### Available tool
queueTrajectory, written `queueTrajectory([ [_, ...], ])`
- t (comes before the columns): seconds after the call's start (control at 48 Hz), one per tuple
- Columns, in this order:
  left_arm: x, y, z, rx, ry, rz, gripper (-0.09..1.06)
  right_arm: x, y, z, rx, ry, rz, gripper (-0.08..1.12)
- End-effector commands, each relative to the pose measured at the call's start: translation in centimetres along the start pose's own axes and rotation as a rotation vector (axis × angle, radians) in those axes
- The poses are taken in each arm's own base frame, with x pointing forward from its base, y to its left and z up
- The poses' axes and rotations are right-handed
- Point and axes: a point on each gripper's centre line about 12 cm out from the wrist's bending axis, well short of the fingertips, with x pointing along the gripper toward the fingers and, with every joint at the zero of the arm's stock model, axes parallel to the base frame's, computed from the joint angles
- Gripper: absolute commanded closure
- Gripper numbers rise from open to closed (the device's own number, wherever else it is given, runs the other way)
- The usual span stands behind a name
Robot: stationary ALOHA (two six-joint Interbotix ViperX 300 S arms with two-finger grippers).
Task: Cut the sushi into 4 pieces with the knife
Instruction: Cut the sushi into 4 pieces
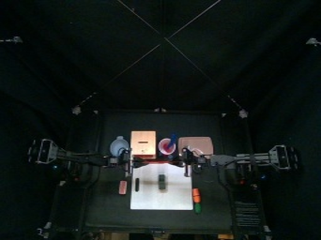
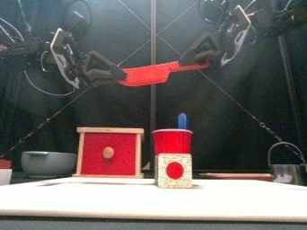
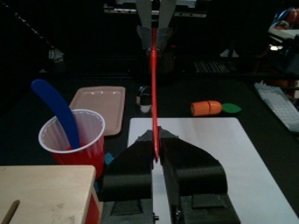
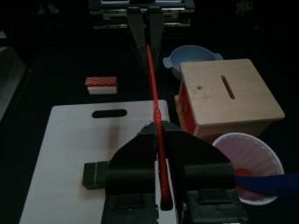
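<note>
Sushi roll (image 2: 174, 170) stands on the white board (image 4: 70, 149); overhead, left gripper (image 2: 118, 74) and right gripper (image 2: 199, 61) each pinch the red knife (image 2: 153, 71).

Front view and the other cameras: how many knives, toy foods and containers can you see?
Knives: 2 (red knife, blue knife)
Toy foods: 3 (sushi roll, striped piece, orange toy)
Containers: 5 (red cup, bowl, wooden box, pink tray, metal pot)
Total: 10

A red knife (image 2: 153, 71) is held between the left tool (image 2: 108, 74) and right tool (image 2: 213, 57), high above the red cup (image 2: 171, 142).
</note>
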Motion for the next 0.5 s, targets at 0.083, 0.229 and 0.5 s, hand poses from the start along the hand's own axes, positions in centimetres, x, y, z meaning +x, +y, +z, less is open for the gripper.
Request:
queueTrajectory([
  [0.083, 2.5, -0.1, 0.8, 0.029, -0.025, -0.02, 0.8, 0.7, 0.3, -0.4, -0.001, 0.011, 0.011, 0.83],
  [0.229, 3.7, -0.4, 0.5, 0.076, -0.022, -0.059, 0.82, 0.9, 0.3, -0.7, 0.001, 0.016, 0.013, 0.83],
  [0.5, 4.4, -0.7, 0.2, 0.045, -0.05, -0.055, 0.82, 1.5, 0.9, -3.4, 0.068, 0.058, 0.023, 0.83],
])
